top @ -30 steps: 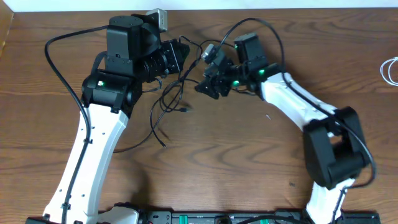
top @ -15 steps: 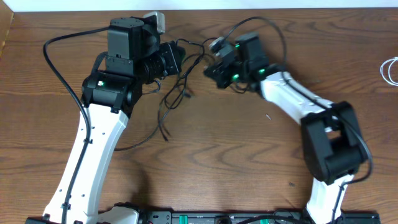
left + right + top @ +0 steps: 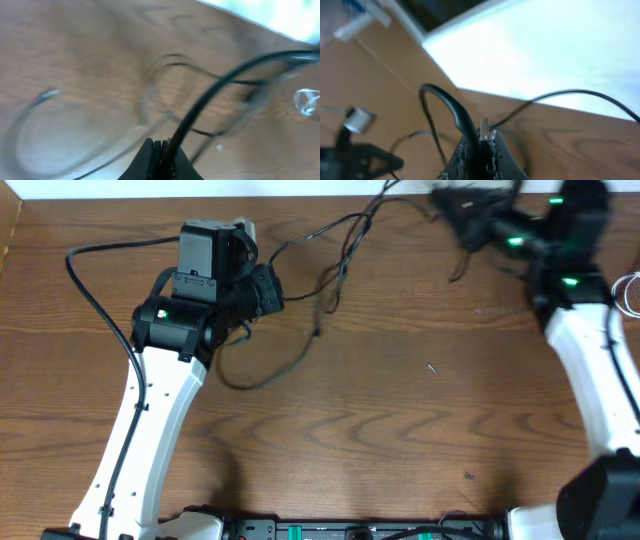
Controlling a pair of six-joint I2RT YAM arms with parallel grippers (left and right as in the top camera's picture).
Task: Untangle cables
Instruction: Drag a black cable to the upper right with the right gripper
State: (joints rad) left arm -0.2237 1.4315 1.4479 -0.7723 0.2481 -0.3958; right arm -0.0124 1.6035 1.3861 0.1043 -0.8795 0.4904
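left arm: reaches from the table's [image 3: 400, 430] near edge toward the far-left corner, elbow bent, left gripper [image 3: 268, 288] pointing right, fingers pinched on a black cable [image 3: 210, 95] | right arm: stretched to the far edge, blurred, right gripper [image 3: 479, 147] clamped on a black cable | cables [image 3: 342, 260]: strung between both grippers along the far edge, one loop sagging toward the middle | white cable [image 3: 630, 290]: right edge

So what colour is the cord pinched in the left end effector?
Black. The cord shows best in the left wrist view.
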